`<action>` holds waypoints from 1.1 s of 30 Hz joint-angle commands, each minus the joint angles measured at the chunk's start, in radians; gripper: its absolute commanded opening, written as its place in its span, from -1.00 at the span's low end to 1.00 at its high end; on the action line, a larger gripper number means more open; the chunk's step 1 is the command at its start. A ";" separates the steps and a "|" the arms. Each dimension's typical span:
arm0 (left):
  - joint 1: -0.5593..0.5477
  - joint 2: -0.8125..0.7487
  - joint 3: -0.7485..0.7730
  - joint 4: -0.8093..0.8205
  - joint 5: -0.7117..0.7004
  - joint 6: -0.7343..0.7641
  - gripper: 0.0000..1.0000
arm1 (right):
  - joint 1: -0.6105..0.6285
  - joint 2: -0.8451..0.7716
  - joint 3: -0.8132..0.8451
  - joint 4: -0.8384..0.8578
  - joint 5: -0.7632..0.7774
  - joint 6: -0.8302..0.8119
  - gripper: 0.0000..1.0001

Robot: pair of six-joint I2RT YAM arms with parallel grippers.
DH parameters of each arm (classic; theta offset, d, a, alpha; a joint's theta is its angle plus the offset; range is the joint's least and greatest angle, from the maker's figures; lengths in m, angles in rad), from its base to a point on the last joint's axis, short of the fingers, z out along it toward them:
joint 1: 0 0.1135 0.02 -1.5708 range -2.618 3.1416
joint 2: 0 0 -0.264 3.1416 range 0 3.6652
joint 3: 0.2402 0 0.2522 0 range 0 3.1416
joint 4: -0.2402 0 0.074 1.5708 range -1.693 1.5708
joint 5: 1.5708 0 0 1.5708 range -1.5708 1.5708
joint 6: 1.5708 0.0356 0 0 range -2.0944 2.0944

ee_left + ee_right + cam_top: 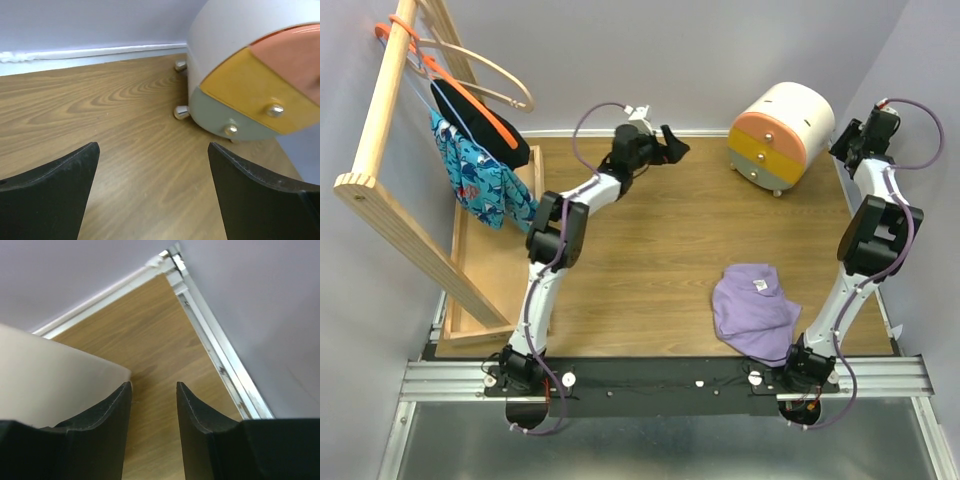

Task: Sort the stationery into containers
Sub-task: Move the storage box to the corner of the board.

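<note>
Stationery shows in no view, so the drawer unit at the table's far right matters most: its rounded body's long axis runs back toward the corner, and the closed orange drawer and yellow drawer face near-left. Opening a drawer looks like the step in hand. I'd say the left gripper, spread wide and empty before that face, must narrow onto a tiny knob, while the right gripper, jaws partly apart on nothing, hangs beside the unit.
</note>
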 commanded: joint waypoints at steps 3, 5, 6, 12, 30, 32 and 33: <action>0.093 -0.295 -0.288 0.092 0.304 -0.022 0.98 | 0.024 -0.003 0.012 0.050 -0.094 0.006 -0.06; 0.099 -0.338 -0.339 0.062 0.319 -0.015 0.98 | 0.029 -0.002 0.015 0.043 -0.092 0.000 -0.06; 0.102 -0.347 -0.350 0.052 0.331 -0.009 0.98 | 0.030 0.000 0.022 0.043 -0.097 -0.001 -0.06; 0.092 -0.422 -0.436 0.025 0.347 0.014 0.97 | 0.073 0.027 0.055 0.038 -0.096 -0.017 -0.06; 0.053 -0.816 -0.700 -0.372 0.345 0.356 0.98 | 0.141 0.303 0.352 0.012 -0.114 -0.053 -0.01; 0.053 -0.846 -0.721 -0.420 0.339 0.400 0.98 | 0.139 0.359 0.467 -0.017 -0.106 -0.052 -0.01; 0.053 -0.855 -0.727 -0.432 0.336 0.411 0.98 | 0.138 0.409 0.499 -0.020 -0.108 -0.050 -0.01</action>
